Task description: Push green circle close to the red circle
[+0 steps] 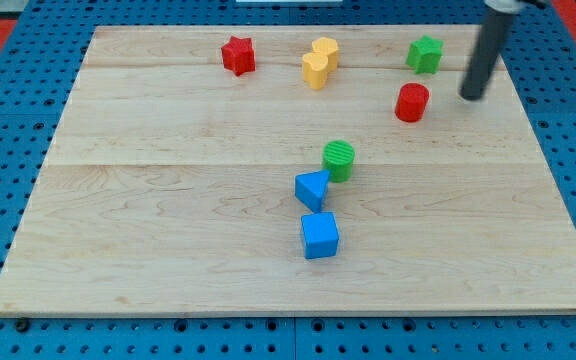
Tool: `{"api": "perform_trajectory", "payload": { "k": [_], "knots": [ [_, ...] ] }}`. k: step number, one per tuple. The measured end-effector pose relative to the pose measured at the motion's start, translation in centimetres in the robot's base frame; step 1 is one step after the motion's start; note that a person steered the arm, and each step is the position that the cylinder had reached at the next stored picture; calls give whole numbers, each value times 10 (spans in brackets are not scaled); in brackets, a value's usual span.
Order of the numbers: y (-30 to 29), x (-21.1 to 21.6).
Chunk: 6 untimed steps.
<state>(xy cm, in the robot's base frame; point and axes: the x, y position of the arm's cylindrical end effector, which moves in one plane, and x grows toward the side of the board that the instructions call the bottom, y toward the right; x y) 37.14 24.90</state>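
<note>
So my tip [471,96], the bottom end of the straight dark rod, is sitting on the pale wooden board [168,230] over at the view's right, near the top edge. No jaws on this rig at all, just the bare rod, so nothing to call apart or together.

Closest thing to my tip is the red circle, a short red cylinder block [412,102], just to the tip's left with a gap between them, not touching. Up and left of the tip sits a green star-shaped block [425,54].

The green circle, a ridged green cylinder block [339,159], is well down and left of the tip, apart from the red circle. It's right against a blue triangular block [312,189], which is below it, and a blue cube [320,236] sits lower still.

Farther left of the tip along the top: a yellow heart block [319,62] with a yellow hexagon block just behind it, and a red star-shaped block [238,55].
</note>
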Motion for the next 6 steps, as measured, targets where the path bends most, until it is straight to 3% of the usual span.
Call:
{"api": "perform_trajectory", "payload": {
  "k": [1, 2, 4, 6],
  "knots": [
    [-7, 98],
    [-93, 128],
    [-176, 95],
    [-233, 121]
  ]
}}
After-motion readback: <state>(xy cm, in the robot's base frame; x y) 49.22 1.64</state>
